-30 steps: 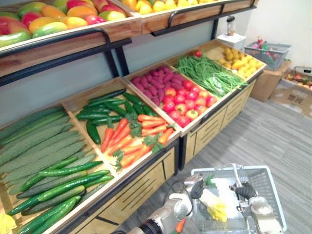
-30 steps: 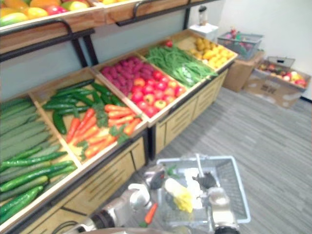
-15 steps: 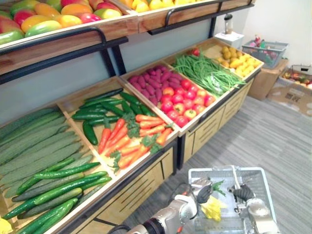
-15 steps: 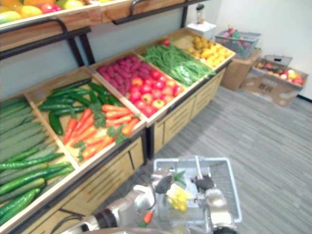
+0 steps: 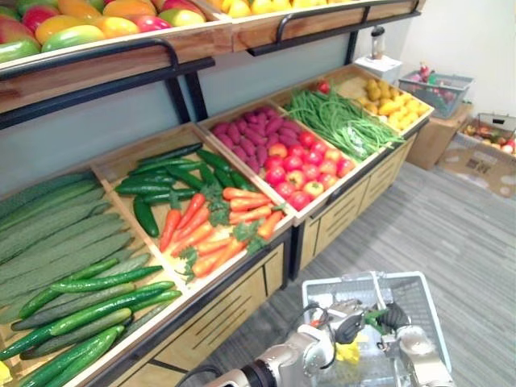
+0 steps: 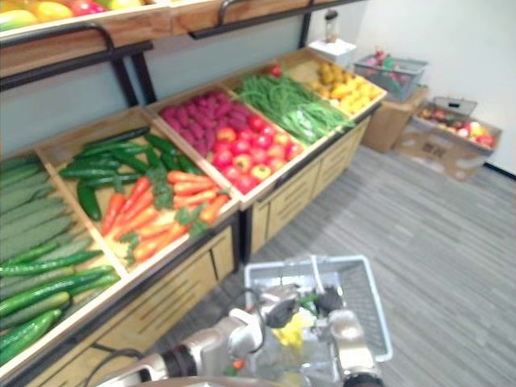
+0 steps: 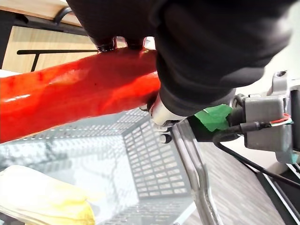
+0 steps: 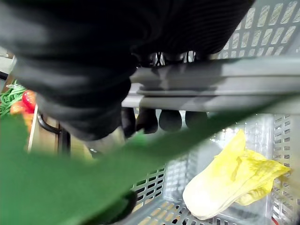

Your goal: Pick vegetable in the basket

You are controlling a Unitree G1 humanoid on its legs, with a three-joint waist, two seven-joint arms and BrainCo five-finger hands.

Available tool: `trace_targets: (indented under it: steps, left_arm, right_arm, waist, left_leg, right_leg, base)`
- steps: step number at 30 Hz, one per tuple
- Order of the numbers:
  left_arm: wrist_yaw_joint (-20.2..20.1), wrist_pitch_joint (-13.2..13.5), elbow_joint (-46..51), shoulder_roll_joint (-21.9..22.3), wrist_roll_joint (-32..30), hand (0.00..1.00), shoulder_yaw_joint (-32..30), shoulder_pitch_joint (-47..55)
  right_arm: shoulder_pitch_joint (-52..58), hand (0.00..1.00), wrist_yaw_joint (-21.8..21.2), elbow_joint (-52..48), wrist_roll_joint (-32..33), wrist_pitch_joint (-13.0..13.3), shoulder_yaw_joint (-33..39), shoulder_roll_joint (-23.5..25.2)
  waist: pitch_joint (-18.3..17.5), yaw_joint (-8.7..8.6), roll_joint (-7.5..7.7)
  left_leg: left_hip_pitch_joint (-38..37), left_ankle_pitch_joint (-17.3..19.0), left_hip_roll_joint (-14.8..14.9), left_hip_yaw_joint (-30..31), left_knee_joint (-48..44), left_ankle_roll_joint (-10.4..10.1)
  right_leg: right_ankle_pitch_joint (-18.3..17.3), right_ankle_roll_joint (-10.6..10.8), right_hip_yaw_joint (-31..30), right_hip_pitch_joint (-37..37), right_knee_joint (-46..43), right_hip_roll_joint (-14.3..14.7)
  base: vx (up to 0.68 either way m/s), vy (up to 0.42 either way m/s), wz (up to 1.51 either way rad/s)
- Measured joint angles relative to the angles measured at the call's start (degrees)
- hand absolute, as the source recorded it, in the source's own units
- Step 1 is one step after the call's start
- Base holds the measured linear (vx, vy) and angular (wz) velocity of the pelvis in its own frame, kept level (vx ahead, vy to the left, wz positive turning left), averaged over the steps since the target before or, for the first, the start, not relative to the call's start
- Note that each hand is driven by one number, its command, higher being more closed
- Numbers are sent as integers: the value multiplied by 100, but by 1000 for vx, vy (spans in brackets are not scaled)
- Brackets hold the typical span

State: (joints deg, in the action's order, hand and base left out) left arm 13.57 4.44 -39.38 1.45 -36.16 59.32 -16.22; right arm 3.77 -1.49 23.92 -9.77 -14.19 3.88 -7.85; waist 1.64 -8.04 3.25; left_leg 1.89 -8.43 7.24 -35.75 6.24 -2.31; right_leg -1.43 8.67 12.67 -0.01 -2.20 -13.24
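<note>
Left eye view: the stocked display runs across the frame, with cucumbers [image 5: 89, 298] at the lower left and loose carrots [image 5: 210, 230] in the centre bin just right of them. Right of centre at the bottom, the left hand [image 5: 337, 322] reaches in over the near rim of the grey basket [image 5: 367, 279]. The left wrist view shows this hand clamped on a red-orange carrot [image 7: 70, 93], with dark fingertips pressing one side and the thumb the other. The carrot lies crosswise above the basket's mesh wall. It is judged to be held there so that it lands inside when let go, and it is not yet released. A yellow cabbage [image 8: 225, 180] already lies on the basket floor. A green scrap [image 7: 213, 117] by the handle is probably the carrot's leafy top, but it is too blurred to confirm. Furthest right, the right hand [image 5: 393, 315] has its fingers curled fully round the basket's handle [image 8: 225, 89]. It is judged to be carrying the basket level and close to the display while the other hand loads. The release should be made clear of that handle.
</note>
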Motion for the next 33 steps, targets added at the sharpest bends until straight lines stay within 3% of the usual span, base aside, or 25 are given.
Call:
trace_targets:
  steps: [7,21,25,29,33]
  left_arm:
    - [78,5,36,11,68,0,131,-43]
    - [88,2,409,13,225,0,156,-61]
    - [-189,22,1436,-3,227,0,61,-61]
    - [-500,308,2630,1,473,0,-552,-297]
    - [-515,735,3768,-661,846,0,-1386,-115]
  right_arm:
    - [-36,100,102,-1,112,-1,-126,-1]
    - [-34,100,183,0,121,0,-196,-3]
    - [-13,100,170,63,121,26,1,-1]
    - [168,100,156,185,118,109,425,-11]
    - [257,100,126,345,119,283,626,-22]
  waist:
    - [10,-120,39]
    - [47,-127,107]
    - [48,-86,108]
    - [45,72,101]
    - [2,84,27]
  left_leg:
    - [-2,4,3,-20,0,-4]
    - [0,18,3,-34,0,-15]
    - [7,20,-12,35,0,-12]
    - [16,12,-29,160,0,-1]
    - [85,-15,-13,302,0,29]
  right_leg:
    - [0,-1,-17,-16,-4,0]
    - [-3,-1,-15,-21,1,-3]
    - [-10,-4,67,37,11,-17]
    - [-23,6,188,131,13,-20]
    - [-72,1,299,149,-3,11]
  base:
    - [0,0,0]
    - [0,0,0]
    - [0,0,9]
    - [3,-41,15]
    - [6,-61,16]
